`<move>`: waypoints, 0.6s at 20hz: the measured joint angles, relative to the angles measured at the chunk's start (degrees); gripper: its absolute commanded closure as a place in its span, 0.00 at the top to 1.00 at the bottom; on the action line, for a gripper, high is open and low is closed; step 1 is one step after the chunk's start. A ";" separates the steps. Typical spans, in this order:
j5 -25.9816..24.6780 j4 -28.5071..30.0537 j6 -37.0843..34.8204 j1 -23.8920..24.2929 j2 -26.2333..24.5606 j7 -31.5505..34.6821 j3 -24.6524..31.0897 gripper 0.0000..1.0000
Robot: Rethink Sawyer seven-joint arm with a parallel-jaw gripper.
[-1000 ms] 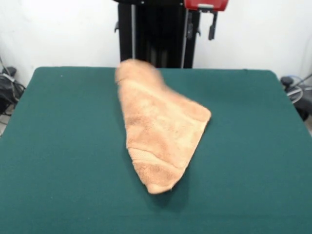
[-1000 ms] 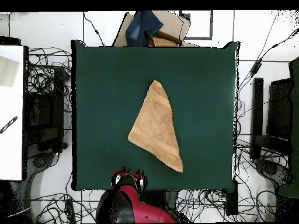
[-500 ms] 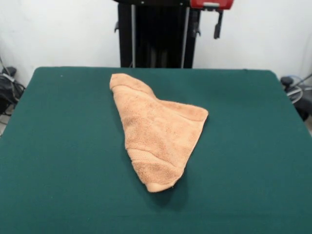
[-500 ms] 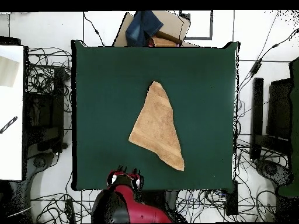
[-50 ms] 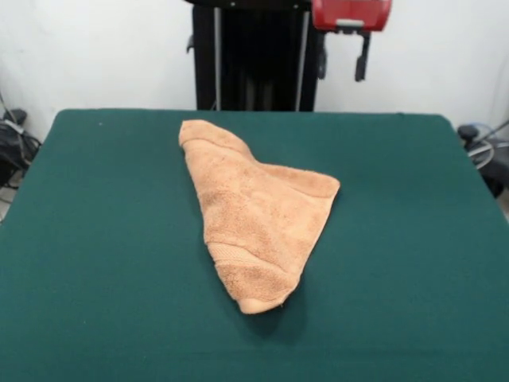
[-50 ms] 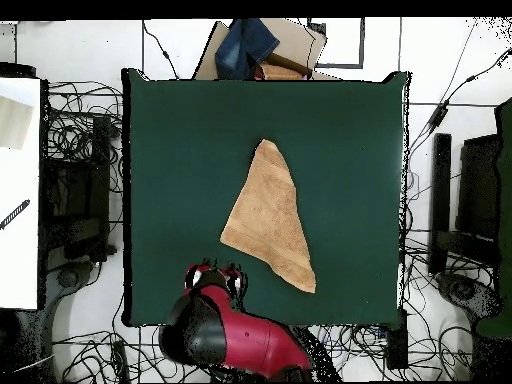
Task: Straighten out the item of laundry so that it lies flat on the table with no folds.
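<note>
The item of laundry, a light orange-tan towel [image 5: 258,219], lies in the middle of the dark green table [image 5: 95,239], folded over itself into a rough triangle. One point reaches toward the near edge, another toward the far edge. From above the towel [image 6: 268,215] shows as the same triangle on the table [image 6: 170,150]. My gripper [image 5: 343,68] hangs open and empty over the table, just inside its far edge, well clear of the towel. In the overhead view the gripper [image 6: 215,272] sits just inside the table's bottom edge, left of the towel's lower corner.
A cardboard box with blue cloth [image 6: 262,48] stands just past the table's top edge in the overhead view. Cables cover the floor on both sides. A white surface [image 6: 20,190] lies to the left of the table.
The towel's far corner, blurred in motion one second ago, has settled flat on the table. My gripper has drifted right and slightly lower in the front view, still empty.
</note>
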State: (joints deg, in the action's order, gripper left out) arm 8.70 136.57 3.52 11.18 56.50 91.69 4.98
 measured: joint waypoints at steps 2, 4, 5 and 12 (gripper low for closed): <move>0.12 -1.88 -0.69 -0.40 -0.74 0.00 -0.16 1.00; 0.14 -4.63 -1.34 -0.76 -1.80 0.00 -0.33 1.00; 0.14 -5.82 -1.49 -0.89 -2.29 0.00 -0.42 1.00; 0.11 -12.64 -1.50 -1.70 -6.80 0.00 -1.24 1.00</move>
State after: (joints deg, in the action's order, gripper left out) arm 8.81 123.94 2.02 9.49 49.71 91.69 3.74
